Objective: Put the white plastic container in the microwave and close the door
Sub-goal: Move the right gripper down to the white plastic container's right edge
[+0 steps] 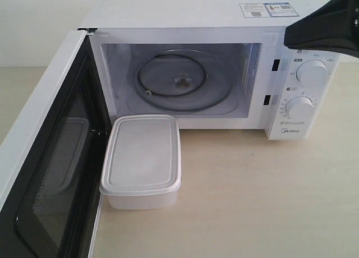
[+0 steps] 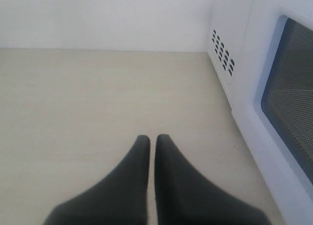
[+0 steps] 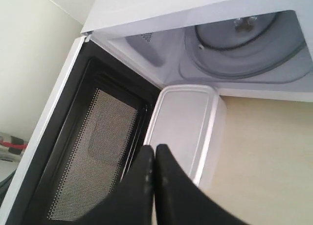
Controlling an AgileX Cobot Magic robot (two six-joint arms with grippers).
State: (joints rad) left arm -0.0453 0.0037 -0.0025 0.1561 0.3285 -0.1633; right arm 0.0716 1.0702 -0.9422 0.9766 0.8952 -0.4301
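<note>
The white plastic container (image 1: 142, 160) stands lidded on the table, just in front of the microwave's (image 1: 185, 11) open cavity and close beside the door (image 1: 53, 174). The door is swung wide open, showing its black mesh inner face (image 3: 93, 151). The glass turntable (image 1: 182, 81) inside is bare. My right gripper (image 3: 154, 147) is shut and empty, hovering high up, well to the right of the container (image 3: 183, 127). A black part of the right arm (image 1: 325, 25) shows over the dial panel. My left gripper (image 2: 152, 137) is shut and empty, low over the table beside the door's outer face (image 2: 288, 102).
Two round dials (image 1: 305, 90) sit on the microwave's right panel. Light wooden table (image 1: 252, 196) stretches to the right of the container. Vent slots (image 2: 222, 56) mark the microwave's side. A white wall stands behind.
</note>
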